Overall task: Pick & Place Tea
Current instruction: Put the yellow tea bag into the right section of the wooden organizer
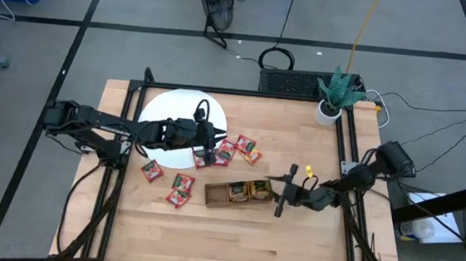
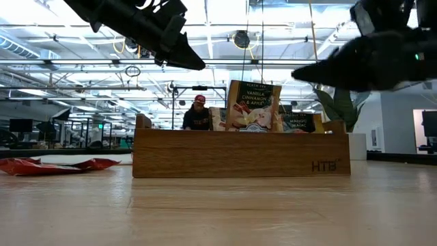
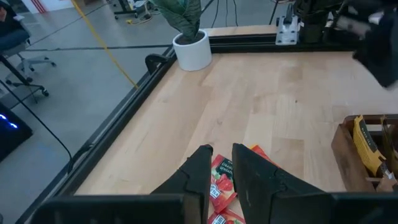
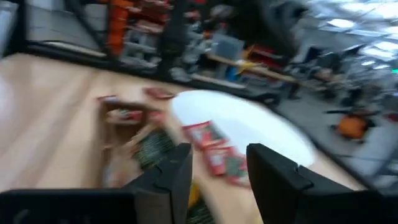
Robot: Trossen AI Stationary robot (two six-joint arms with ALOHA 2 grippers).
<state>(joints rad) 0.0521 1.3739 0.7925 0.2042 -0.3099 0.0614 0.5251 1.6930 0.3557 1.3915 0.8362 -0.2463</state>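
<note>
Red tea sachets lie flat on the table in two loose groups, one (image 1: 236, 150) by the white disc (image 1: 168, 109) and one (image 1: 180, 190) left of the brown wooden tray (image 1: 236, 193). More sachets (image 2: 253, 105) stand upright inside the tray. My left gripper (image 1: 208, 145) hovers above the sachets at the disc's edge; in its wrist view the fingers stand a narrow gap apart (image 3: 222, 155) with a red sachet (image 3: 222, 182) showing on the table below. My right gripper (image 1: 281, 198) is open (image 4: 217, 163) just off the tray's right end, holding nothing.
A white pot with a green plant (image 1: 328, 111) stands at the far right corner. Black frame rails (image 1: 350, 148) run along the table's sides. Bare wood lies along the near edge (image 1: 232, 247). A person (image 2: 198, 113) shows in the room beyond the table.
</note>
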